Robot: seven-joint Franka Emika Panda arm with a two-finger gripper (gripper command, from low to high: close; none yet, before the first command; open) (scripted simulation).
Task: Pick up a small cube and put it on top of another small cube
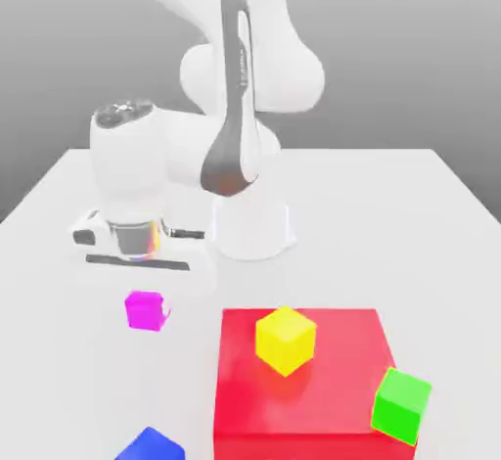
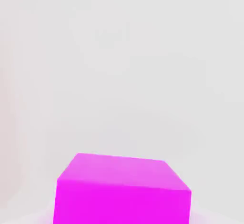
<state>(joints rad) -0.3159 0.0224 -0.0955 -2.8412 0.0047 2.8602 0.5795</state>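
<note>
The small magenta cube (image 1: 147, 309) rests on the white table, toward the exterior view's left. My gripper (image 1: 147, 290) hangs straight down over it from the white hand, still above the cube and not holding it. In the hand view the magenta cube (image 2: 123, 189) sits very close, with its top face and one side showing. A yellow small cube (image 1: 286, 339) stands on top of the big red block (image 1: 323, 390).
A green cube (image 1: 400, 404) sits at the red block's edge on the exterior view's right. A blue cube (image 1: 149, 445) lies at the front, below the magenta one. The arm's white base (image 1: 252, 225) stands behind at the table's middle.
</note>
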